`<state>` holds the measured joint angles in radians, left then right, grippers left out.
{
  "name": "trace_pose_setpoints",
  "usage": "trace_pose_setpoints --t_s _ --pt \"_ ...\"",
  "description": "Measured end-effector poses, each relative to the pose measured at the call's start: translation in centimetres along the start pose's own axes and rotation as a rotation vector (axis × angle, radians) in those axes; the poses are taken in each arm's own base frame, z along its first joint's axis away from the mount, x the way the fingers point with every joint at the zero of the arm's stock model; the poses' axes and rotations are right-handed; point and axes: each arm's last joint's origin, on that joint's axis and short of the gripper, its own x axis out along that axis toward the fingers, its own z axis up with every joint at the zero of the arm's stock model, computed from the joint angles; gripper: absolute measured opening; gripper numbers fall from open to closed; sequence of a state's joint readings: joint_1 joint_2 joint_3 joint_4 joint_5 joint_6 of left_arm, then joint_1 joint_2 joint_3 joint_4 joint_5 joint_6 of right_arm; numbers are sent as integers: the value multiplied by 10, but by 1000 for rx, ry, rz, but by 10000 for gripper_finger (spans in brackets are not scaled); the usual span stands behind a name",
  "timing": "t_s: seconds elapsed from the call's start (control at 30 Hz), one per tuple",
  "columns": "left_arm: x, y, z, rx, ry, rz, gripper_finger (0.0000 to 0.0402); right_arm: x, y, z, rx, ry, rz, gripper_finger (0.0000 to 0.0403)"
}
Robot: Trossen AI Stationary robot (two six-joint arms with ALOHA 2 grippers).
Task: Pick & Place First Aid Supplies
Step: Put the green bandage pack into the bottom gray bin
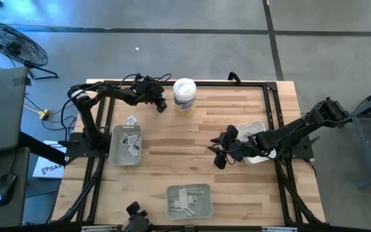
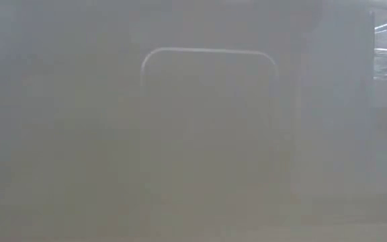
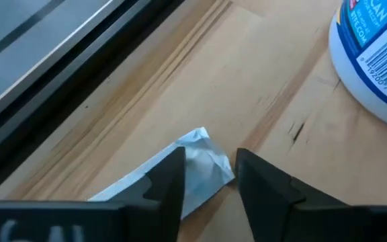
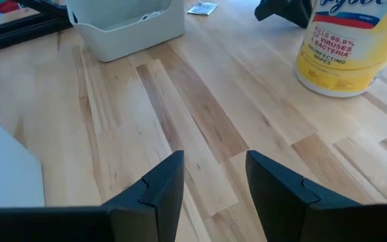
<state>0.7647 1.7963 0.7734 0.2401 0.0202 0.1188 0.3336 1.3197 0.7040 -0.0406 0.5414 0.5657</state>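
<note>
While the low view shows only a grey blur, the high view looks down on the whole desk (image 1: 172,161), and the white tub (image 1: 184,96) near its far edge serves as the landmark. Just left of the tub, the left gripper (image 1: 161,105) is down at the desk surface. In the left wrist view its two dark fingers (image 3: 170,180) stand a little apart with a crumpled white packet (image 3: 195,168) lying between them on the wood; whether they already pinch it I cannot tell. Below and to the right of the tub, near the middle of the desk, the right gripper (image 1: 219,154) hangs with its fingers partly open and nothing between them. A grey tray (image 1: 125,144) left of and nearer than the tub holds several small packets, one loose packet (image 1: 132,120) lies just beyond that tray, and a second tray (image 1: 188,200) at the near edge holds pale wrappers.
</note>
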Motion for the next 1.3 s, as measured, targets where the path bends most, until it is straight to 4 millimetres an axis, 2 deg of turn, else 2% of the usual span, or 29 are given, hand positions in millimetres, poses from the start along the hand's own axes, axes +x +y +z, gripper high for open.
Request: trace_pose_setpoints --t_s 0.1,0.2,0.27,0.4,0.5,0.6,0.73,0.83,0.97,1.13,1.3 --pt "0 0 0 3 5 10 89 -1 1 -1 17 1 4 154" --pt "0 0 0 5 8 26 30 -2 3 -2 30 3 12 154" --pt "0 1 -1 4 9 34 9 -3 4 -3 35 4 19 154" --pt "-4 1 1 -13 12 25 15 -6 9 -5 40 9 38 154" --pt "-16 0 4 -51 21 -41 4 -8 12 -7 50 16 58 154" --pt "-37 -3 13 -69 4 -144 4 -10 15 -9 57 33 87 154" --pt "-71 -19 25 -39 -36 -304 2 -12 19 -12 70 45 111 154" --pt "-101 -41 37 29 -112 -432 1 -14 20 -13 64 42 112 154" --pt "-137 -80 40 139 -151 -553 1 -14 20 -13 65 39 109 154" --pt "-174 -137 30 285 -177 -723 1 -14 19 -12 64 23 83 154" --pt "-207 -204 14 426 -278 -926 1 -13 16 -12 54 0 19 154"
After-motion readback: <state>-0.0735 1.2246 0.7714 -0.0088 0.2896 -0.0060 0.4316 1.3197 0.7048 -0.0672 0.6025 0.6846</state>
